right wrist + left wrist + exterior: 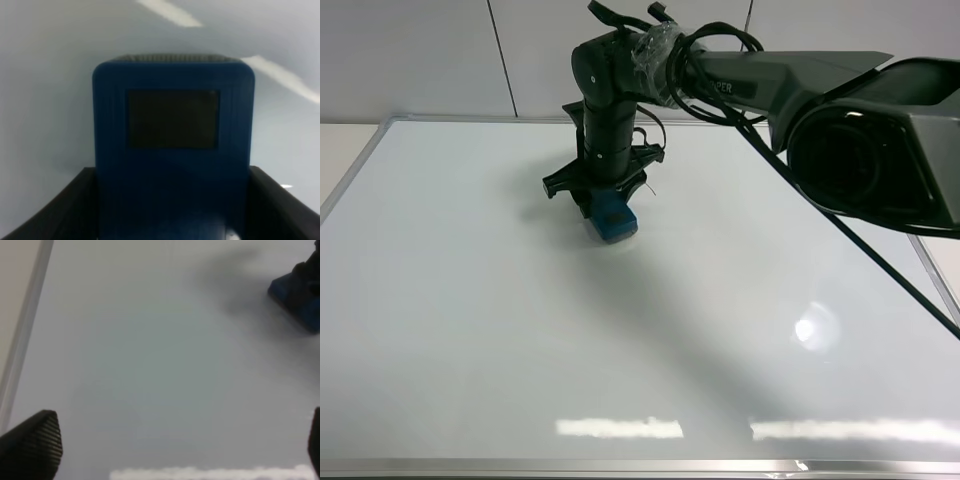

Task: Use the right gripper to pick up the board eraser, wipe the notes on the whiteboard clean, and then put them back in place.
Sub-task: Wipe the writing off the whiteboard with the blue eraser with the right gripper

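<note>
Wiping step in hand. Right pincer [605, 210] clamped on eraser [617, 226], eraser on whiteboard [470, 300]. Next: keep flat, sweep clean, return eraser.

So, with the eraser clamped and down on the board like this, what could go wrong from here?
1. The right gripper grips the board eraser only at one end, so sideways wiping pressure could twist it loose.
2. A thin dark line beside the gripper could be mistaken for leftover notes. It is too faint to be sure, and a stroke could miss it.
</note>
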